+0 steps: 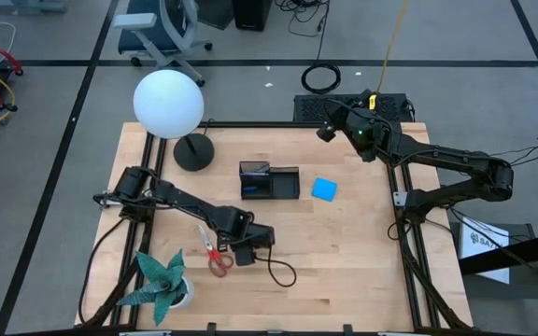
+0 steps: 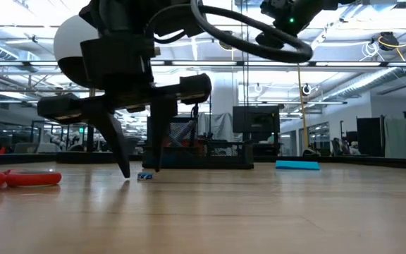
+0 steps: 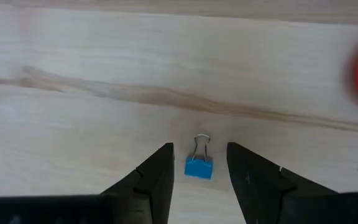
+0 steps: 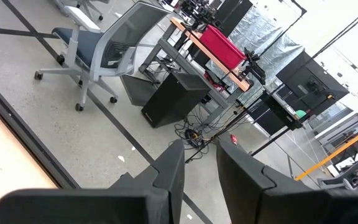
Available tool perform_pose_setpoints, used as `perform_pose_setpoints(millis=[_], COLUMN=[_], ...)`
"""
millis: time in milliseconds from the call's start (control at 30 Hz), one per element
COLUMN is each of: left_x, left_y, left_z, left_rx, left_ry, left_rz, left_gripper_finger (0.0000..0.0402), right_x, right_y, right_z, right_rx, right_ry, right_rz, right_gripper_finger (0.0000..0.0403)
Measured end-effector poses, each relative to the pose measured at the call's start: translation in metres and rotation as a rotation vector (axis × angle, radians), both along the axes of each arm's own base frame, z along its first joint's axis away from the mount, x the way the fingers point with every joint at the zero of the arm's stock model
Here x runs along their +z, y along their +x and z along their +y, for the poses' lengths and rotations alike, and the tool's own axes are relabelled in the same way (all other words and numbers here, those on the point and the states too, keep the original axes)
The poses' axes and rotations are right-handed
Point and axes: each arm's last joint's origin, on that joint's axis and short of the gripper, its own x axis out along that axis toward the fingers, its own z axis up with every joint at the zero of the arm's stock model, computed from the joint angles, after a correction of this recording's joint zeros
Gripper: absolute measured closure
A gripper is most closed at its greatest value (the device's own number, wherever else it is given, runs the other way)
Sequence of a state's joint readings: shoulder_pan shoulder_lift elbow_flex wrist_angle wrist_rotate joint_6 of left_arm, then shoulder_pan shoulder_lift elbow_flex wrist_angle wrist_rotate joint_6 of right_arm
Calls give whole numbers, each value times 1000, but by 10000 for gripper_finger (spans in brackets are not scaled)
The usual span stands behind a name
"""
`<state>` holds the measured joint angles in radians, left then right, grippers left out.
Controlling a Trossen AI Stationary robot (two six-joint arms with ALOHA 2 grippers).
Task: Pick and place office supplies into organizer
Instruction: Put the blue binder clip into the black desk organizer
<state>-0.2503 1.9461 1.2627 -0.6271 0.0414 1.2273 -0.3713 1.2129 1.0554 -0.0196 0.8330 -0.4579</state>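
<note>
A tiny blue binder clip (image 3: 199, 167) lies on the wooden table with its wire handle toward the near side. My left gripper (image 3: 199, 180) points down over it and is open, with one finger on each side of the clip and a small gap to both. In the low view its fingertips (image 2: 125, 173) are close to the tabletop beside the clip (image 2: 145, 176). The red-handled scissors (image 1: 215, 257) lie flat just left of this gripper. The blue square pad (image 1: 324, 189) lies right of the black organizer (image 1: 269, 181). My right gripper (image 4: 201, 155) is raised at the far right, only slightly open and holding nothing.
A lamp with a white globe (image 1: 169, 103) and a round black base (image 1: 193, 152) stands at the far left. A green paper plant (image 1: 162, 280) sits at the near left corner. A dark cable loop (image 1: 283, 273) lies right of my left gripper.
</note>
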Motion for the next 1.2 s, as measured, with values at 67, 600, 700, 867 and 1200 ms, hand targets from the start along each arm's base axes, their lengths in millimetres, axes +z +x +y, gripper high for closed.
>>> perform_pose_setpoints(millis=[67, 600, 700, 867, 1200], left_x=[0, -18, -19, -20, -21], left_y=[0, 4, 3, 0, -4], left_z=[1, 10, 10, 11, 11], left_rx=[7, 23, 42, 85, 123], left_ry=[-1, -20, -36, -54, -100], left_rz=[1, 79, 93, 134, 194], left_gripper_finger=[245, 245, 245, 245, 245], right_x=[0, 0, 0, 0, 0], right_y=[0, 0, 0, 0, 0], right_z=[0, 0, 0, 0, 0], right_rx=[0, 0, 0, 0, 0], right_ry=[0, 0, 0, 0, 0], right_rz=[0, 0, 0, 0, 0], right_gripper_finger=[318, 318, 318, 318, 318])
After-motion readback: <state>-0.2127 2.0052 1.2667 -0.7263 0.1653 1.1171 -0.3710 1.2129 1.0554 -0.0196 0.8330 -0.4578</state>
